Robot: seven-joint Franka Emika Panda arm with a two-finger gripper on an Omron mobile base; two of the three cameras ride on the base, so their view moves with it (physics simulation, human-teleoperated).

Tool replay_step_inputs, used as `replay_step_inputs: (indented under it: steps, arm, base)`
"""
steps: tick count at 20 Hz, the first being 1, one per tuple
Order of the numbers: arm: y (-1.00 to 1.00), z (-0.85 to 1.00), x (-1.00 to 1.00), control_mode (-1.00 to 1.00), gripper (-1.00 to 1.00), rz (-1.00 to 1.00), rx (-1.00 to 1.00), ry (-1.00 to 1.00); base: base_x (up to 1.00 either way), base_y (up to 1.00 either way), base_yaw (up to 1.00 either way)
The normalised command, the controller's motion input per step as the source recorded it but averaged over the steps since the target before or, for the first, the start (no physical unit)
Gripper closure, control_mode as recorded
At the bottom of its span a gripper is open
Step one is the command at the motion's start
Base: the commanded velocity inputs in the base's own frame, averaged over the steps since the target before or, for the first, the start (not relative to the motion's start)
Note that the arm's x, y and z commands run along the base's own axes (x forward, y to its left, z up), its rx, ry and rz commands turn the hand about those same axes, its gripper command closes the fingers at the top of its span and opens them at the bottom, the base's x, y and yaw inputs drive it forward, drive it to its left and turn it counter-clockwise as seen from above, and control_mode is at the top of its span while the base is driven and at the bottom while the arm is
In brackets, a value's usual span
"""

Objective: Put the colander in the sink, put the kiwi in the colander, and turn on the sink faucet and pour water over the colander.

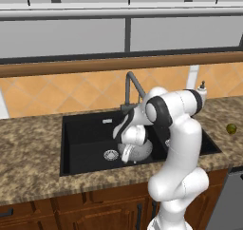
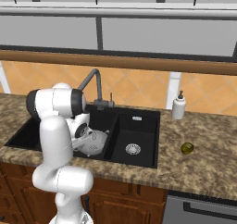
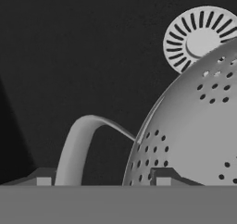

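Note:
The colander (image 1: 141, 150) (image 2: 96, 142), a perforated silver bowl, hangs tilted low in the left basin of the black sink (image 1: 85, 136) (image 2: 139, 128). My gripper (image 1: 127, 152) (image 3: 102, 177) is open around its handle. In the hand view its loop handle (image 3: 76, 149) runs between my finger tips and the bowl wall (image 3: 194, 126) curves off to the right. The kiwi (image 1: 231, 128) (image 2: 187, 147) lies on the counter right of the sink. Behind the basins stands the sink faucet (image 1: 130, 89) (image 2: 92, 82), with its spout angled over the left basin and no water running.
A round steel drain (image 1: 110, 154) (image 3: 199, 38) sits in the left basin floor just beside the colander, and another (image 2: 133, 149) in the right basin. A white soap dispenser (image 1: 202, 92) (image 2: 178, 106) stands at the back right of the speckled counter (image 1: 28, 148).

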Motion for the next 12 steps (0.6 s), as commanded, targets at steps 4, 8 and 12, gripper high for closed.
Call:
replay_step_inputs:
  steps: [4, 8, 12]
  arm:
    - [0.00, -0.11, 0.00, -1.00, 1.00, 0.00, 0.00, 0.02]
    - [0.00, -0.12, 0.00, -1.00, 1.00, 0.00, 0.00, 0.02]
    - [0.00, -0.06, 0.00, -1.00, 1.00, 0.00, 0.00, 0.00]
  base:
    - [0.00, 0.00, 0.00]
    - [0.00, 0.00, 0.00]
    - [0.00, 0.00, 0.00]
